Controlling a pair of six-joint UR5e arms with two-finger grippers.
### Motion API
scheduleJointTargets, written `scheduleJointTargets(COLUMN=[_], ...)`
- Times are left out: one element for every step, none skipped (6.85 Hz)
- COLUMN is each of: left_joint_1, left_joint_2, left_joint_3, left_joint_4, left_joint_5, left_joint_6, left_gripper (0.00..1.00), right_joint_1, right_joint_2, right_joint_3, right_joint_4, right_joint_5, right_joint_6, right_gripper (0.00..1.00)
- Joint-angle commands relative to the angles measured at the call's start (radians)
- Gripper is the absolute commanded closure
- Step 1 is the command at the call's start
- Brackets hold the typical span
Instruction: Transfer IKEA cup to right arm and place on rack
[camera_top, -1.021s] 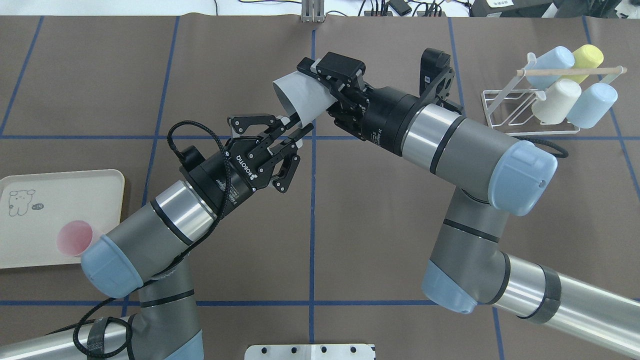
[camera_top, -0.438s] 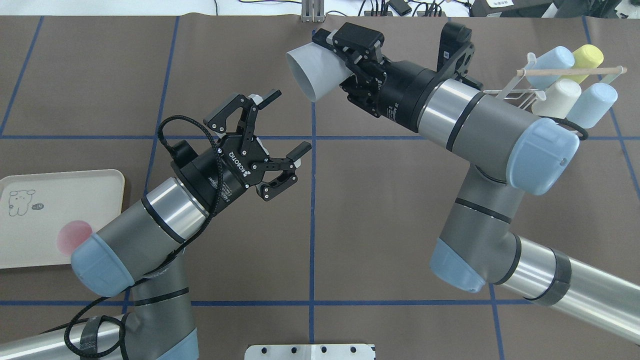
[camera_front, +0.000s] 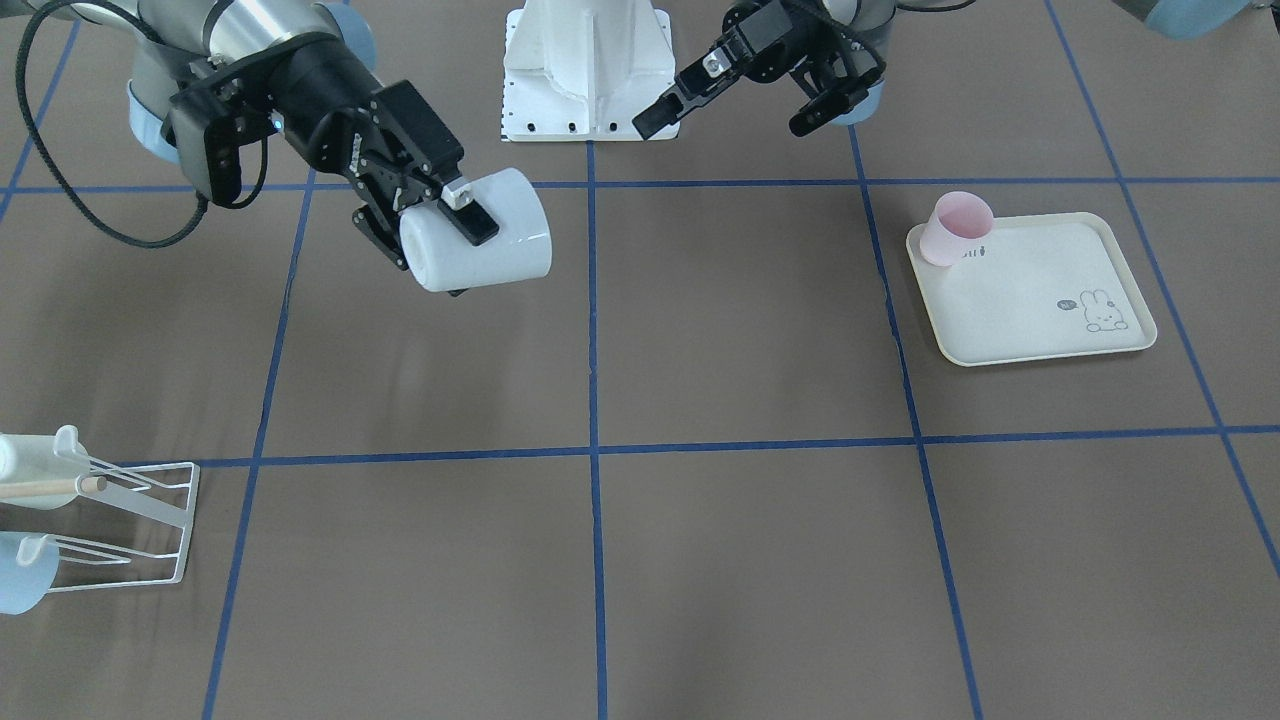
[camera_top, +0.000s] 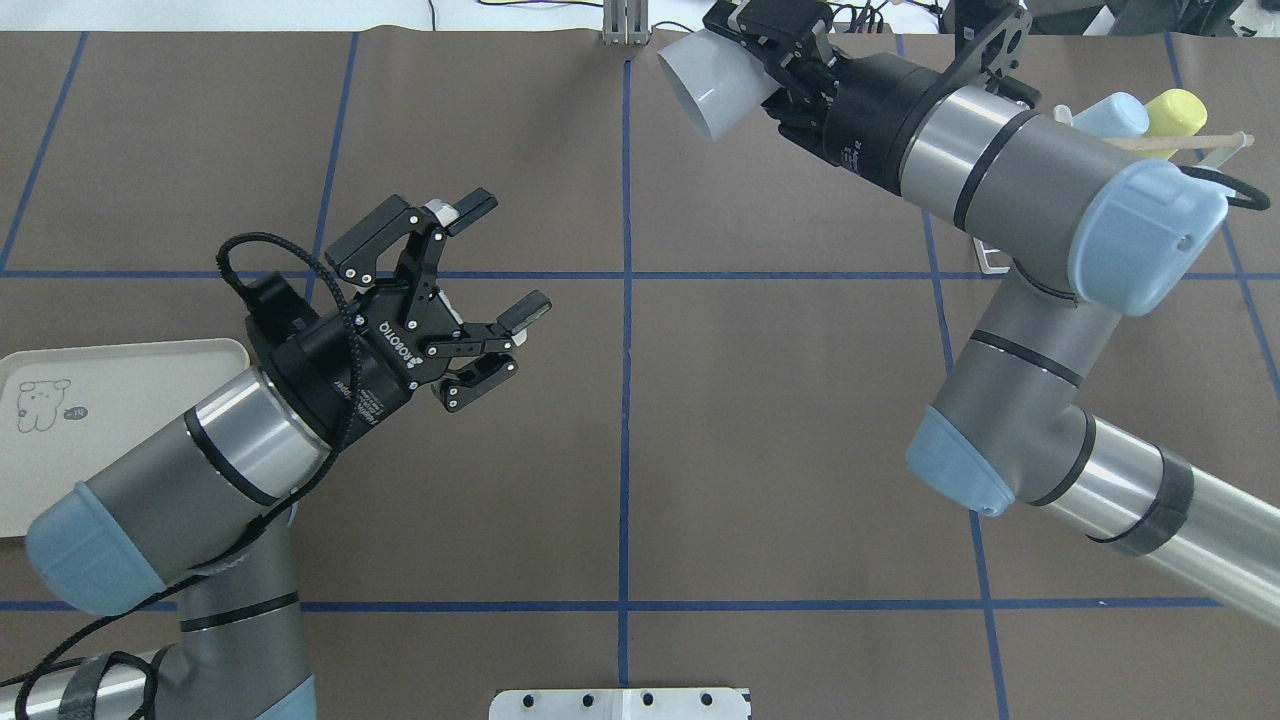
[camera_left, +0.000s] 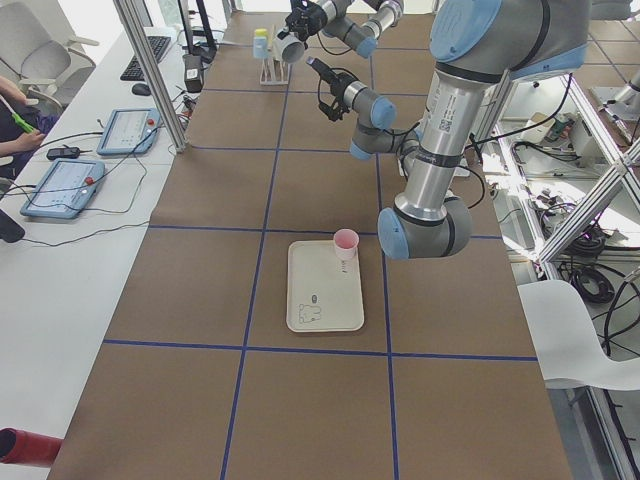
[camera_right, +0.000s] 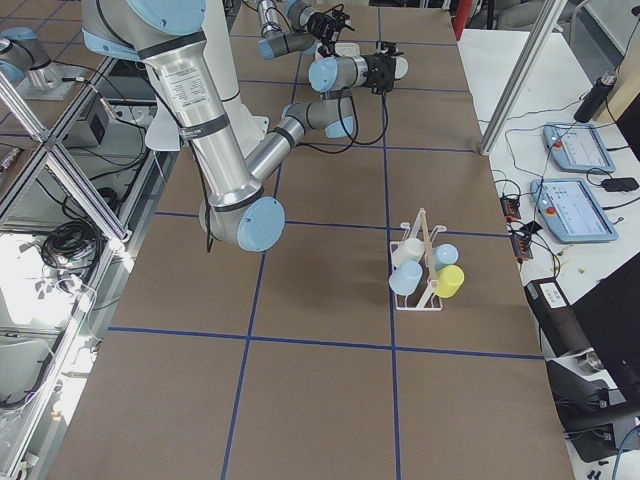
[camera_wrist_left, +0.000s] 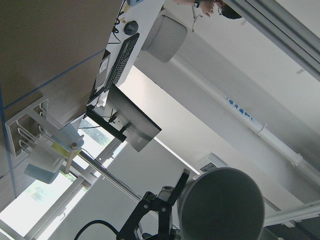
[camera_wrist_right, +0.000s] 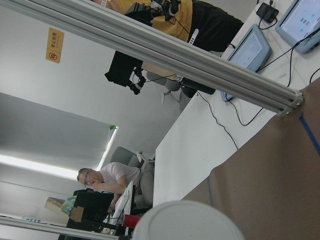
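Observation:
The white IKEA cup (camera_top: 712, 88) is held sideways in the air by my right gripper (camera_top: 770, 50), which is shut on its base end; its mouth faces left. In the front view the cup (camera_front: 500, 255) hangs above the table in that gripper (camera_front: 462, 255). My left gripper (camera_top: 505, 255) is open and empty, well apart from the cup, and also shows in the front view (camera_front: 727, 122). The white wire rack (camera_front: 130, 520) with its wooden rod (camera_top: 1180, 143) stands at the far right, mostly hidden behind my right arm in the overhead view. The left wrist view shows the cup's mouth (camera_wrist_left: 220, 205).
The rack (camera_right: 420, 270) holds several cups, among them a blue one (camera_top: 1110, 113) and a yellow one (camera_top: 1178, 108). A cream rabbit-print tray (camera_front: 1030, 300) with a pink cup (camera_front: 957, 228) lies on my left side. Operators' desks lie beyond the table's far edge.
My right gripper has carried the cup away to the far right, toward the rack. My left gripper has opened wide and drawn back to the left, away from the cup.

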Motion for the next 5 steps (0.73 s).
scheduleJointTargets(left_joint_1=[-0.017,-0.039,-0.061,-0.11,-0.145], left_joint_2=[0.108,0.156,0.206,0.283,0.358], left_joint_3=[-0.05,-0.061,-0.061,-0.091,-0.12], left_joint_4=[0.008,0.008,0.017,0.034,0.06], left_joint_5=[-0.045,-0.089,-0.133,-0.196,-0.239], left_joint_6=[0.109,0.17,0.194,0.262,0.31], left_gripper=[0.0,0.0,0.0,0.0,0.0], right_joint_1=[0.07,0.094,0.12,0.168,0.18], right_joint_2=[-0.053,-0.094,-0.141,-0.157,-0.174], right_joint_3=[0.005,0.005,0.009,0.027,0.035], right_joint_4=[-0.125,-0.129,-0.155,-0.243,-0.333], right_joint_5=[-0.038,-0.076,-0.12,-0.144,-0.212], right_joint_6=[-0.152,-0.242,-0.302,-0.37,-0.452], right_gripper=[1.0,1.0,1.0,1.0,1.0])
